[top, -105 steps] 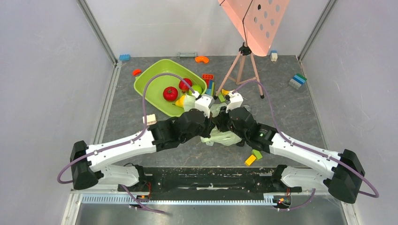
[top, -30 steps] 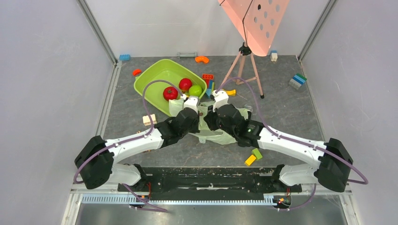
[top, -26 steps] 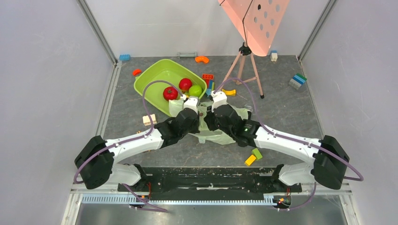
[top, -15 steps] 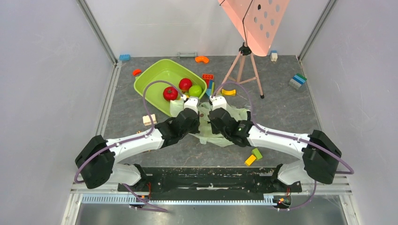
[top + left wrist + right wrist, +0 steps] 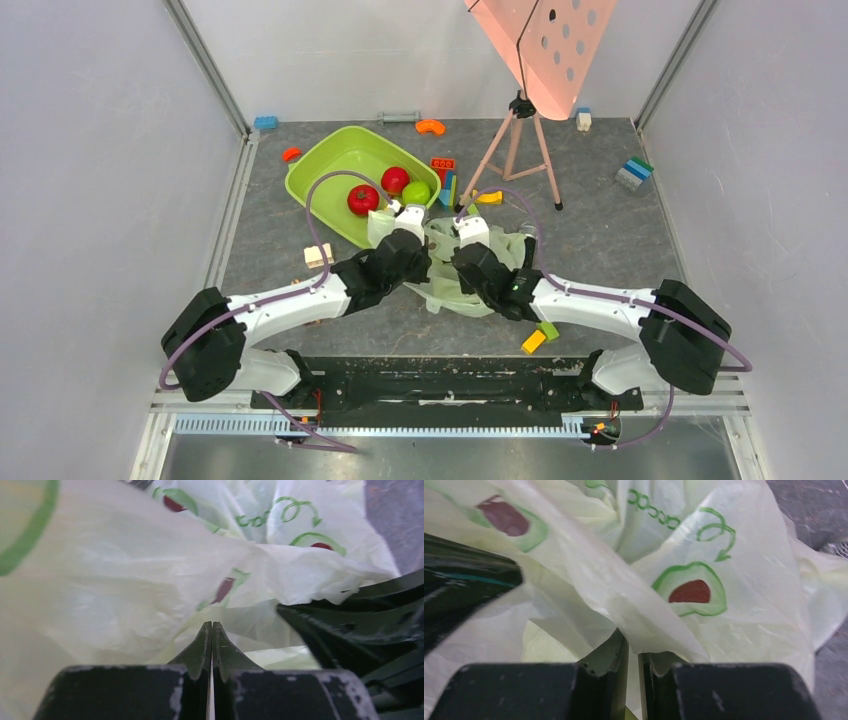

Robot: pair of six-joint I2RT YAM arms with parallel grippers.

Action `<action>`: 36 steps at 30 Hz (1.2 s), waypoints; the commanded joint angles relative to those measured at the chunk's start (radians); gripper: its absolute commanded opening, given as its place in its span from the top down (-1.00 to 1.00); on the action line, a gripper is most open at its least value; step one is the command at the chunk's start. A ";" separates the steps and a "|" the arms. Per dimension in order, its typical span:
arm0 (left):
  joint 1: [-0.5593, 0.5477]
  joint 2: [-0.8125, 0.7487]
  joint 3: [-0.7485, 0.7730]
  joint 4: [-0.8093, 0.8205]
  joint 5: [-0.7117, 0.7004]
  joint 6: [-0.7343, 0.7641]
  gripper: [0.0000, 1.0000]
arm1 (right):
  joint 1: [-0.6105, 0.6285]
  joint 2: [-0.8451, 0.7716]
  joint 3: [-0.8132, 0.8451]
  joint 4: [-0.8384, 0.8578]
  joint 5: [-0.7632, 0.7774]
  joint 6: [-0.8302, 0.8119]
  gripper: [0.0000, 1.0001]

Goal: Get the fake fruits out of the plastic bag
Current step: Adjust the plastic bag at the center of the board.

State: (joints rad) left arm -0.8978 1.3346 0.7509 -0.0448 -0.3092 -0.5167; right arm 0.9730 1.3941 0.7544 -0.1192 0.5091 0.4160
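Observation:
The pale-green plastic bag (image 5: 448,285) lies crumpled on the table between my two grippers. My left gripper (image 5: 410,243) is at the bag's left edge, its jaws pressed together on a thin fold of bag film (image 5: 150,580). My right gripper (image 5: 464,248) is at the bag's top middle, its jaws nearly closed on a fold of the bag (image 5: 724,625). A round green fruit (image 5: 416,192) sits in the lime tub (image 5: 330,165). The grape bunch, the dark round fruit and the avocado half are hidden.
A red tomato (image 5: 362,199) and a red apple (image 5: 395,180) lie in the tub. A pink tripod stand (image 5: 520,130) rises behind the bag. Loose toy blocks lie at the near right (image 5: 540,335), far right (image 5: 633,172) and near left (image 5: 318,255).
My right gripper has drawn back toward the near side with the bag, and its elbow has swung left. The bag has bunched up more. My left gripper has moved down and to the left.

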 commanded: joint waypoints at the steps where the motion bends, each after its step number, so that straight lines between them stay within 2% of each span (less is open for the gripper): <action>1: 0.003 0.003 0.055 0.128 0.061 -0.022 0.96 | -0.002 0.005 -0.015 0.236 -0.068 -0.050 0.72; 8: 0.000 0.041 0.066 0.158 0.084 -0.022 0.96 | -0.022 0.082 0.026 0.263 -0.011 -0.032 0.72; 15: -0.004 0.146 0.056 0.269 0.115 -0.033 0.96 | -0.056 0.125 0.039 0.228 0.096 -0.052 0.73; 23: -0.004 0.309 0.088 0.342 0.107 -0.023 0.96 | -0.111 0.111 0.023 0.200 0.119 -0.097 0.49; 28: -0.004 0.337 0.098 0.303 0.024 -0.007 0.96 | -0.146 0.083 0.020 0.144 0.167 -0.117 0.44; 36: -0.003 0.257 0.016 0.246 -0.138 -0.002 0.96 | -0.225 0.002 0.010 0.003 0.295 -0.132 0.28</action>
State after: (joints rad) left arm -0.8993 1.6569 0.8005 0.2146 -0.3176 -0.5266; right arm 0.7902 1.4620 0.7532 -0.0368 0.6914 0.2962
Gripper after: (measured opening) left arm 0.026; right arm 0.338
